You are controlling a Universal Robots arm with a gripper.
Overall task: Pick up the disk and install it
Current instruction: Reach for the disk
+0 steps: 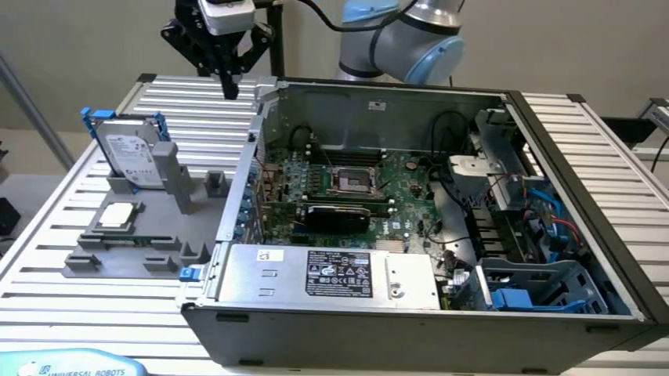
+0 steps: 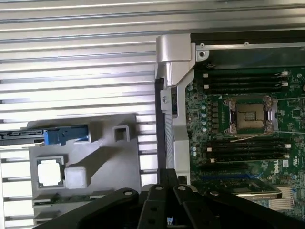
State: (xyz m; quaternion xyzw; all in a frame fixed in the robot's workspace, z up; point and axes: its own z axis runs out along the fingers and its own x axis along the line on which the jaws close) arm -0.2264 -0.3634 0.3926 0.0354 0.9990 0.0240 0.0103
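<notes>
Gripper above table, fingers together, empty, well apart from disk; disk upright in grey holder beside open case. Risk: shut fingers bump disk, tip it; narrow blue bracket may slip

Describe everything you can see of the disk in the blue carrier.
The disk is a flat rectangular silver-grey metal drive with a white printed label, framed by a blue plastic carrier with tabs at its top corners. It stands on edge, leaning slightly, its lower end in a grey holder at the exterior view's left of the open computer case. Only the holder touches it; the gripper hangs apart, shut and empty.
</notes>
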